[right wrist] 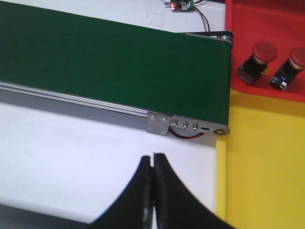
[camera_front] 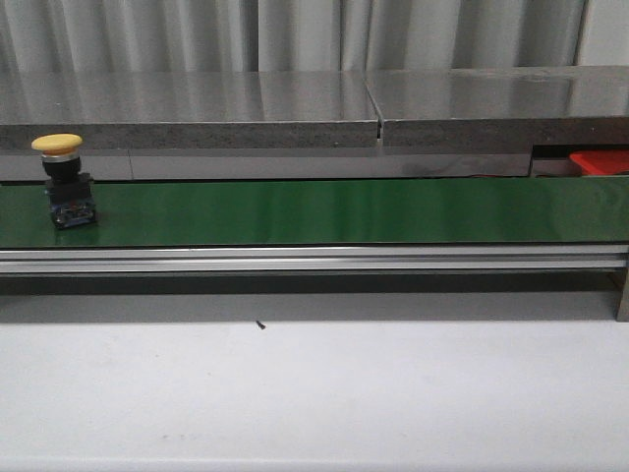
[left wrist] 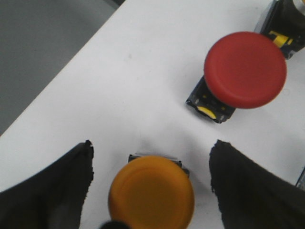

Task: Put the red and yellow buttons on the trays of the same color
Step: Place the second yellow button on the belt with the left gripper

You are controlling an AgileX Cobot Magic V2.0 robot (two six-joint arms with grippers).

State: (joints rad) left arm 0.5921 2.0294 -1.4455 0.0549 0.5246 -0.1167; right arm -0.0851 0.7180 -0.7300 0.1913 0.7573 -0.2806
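Front view: a yellow mushroom-head button (camera_front: 61,180) stands upright on the green conveyor belt (camera_front: 334,211) near its left end; a corner of the red tray (camera_front: 600,161) shows at the far right, behind the belt.

Left wrist view: your left gripper (left wrist: 151,179) is spread wide, its two dark fingers (left wrist: 57,191) flanking an orange-yellow button (left wrist: 151,193) on the white table (left wrist: 138,81) without touching it. A red button (left wrist: 244,70) stands nearby on the same surface.

Right wrist view: your right gripper (right wrist: 153,164) has its fingertips pressed together and holds nothing, above the white table beside the belt's end. The red tray (right wrist: 238,28) carries two red buttons (right wrist: 259,57) and borders the yellow tray (right wrist: 259,162), which lies just past the belt's end.
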